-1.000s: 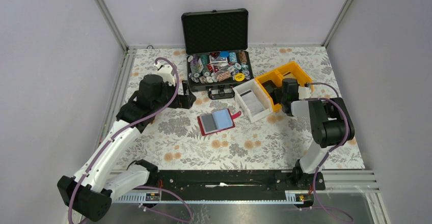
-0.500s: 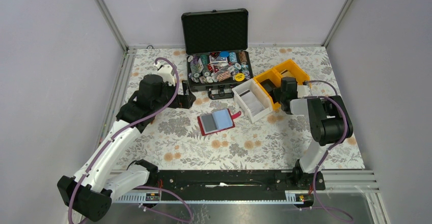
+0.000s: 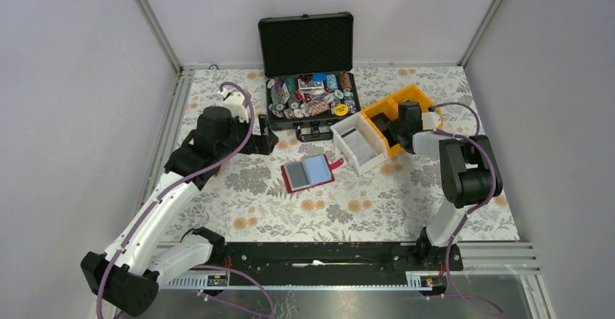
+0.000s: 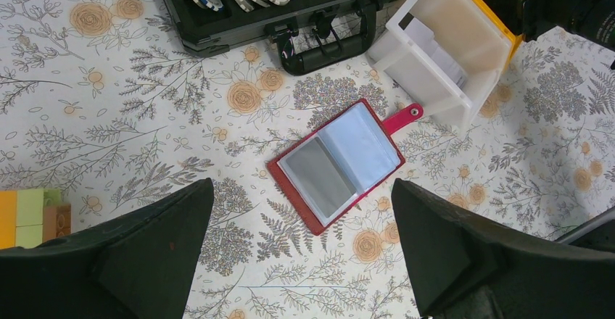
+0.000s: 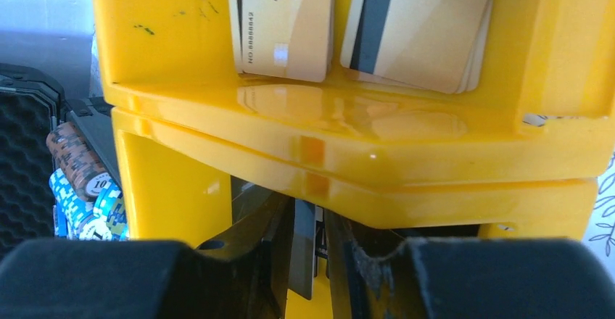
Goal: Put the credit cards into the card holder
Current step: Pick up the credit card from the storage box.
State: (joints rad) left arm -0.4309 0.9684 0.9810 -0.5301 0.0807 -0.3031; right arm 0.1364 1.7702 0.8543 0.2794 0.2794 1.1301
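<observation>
The dark red card holder (image 3: 308,172) lies open on the flowered table, its clear sleeves facing up, and shows again in the left wrist view (image 4: 341,163). My left gripper (image 4: 301,261) hangs open above and just short of it, holding nothing. My right gripper (image 3: 395,127) reaches into the yellow bin (image 3: 406,109). In the right wrist view its jaws (image 5: 312,217) stand close together on the edge of a dark grey credit card (image 5: 303,250), with another card behind it. Tan-gold credit cards (image 5: 283,22) stand in the compartment above.
An open black case (image 3: 308,65) full of poker chips stands at the back. A white bin (image 3: 359,141) with pale cards sits between the holder and the yellow bins. Coloured blocks (image 4: 29,214) lie at the left. Grey walls enclose the table.
The right gripper has pushed a little farther back into the yellow bin. The left arm and the card holder have not moved.
</observation>
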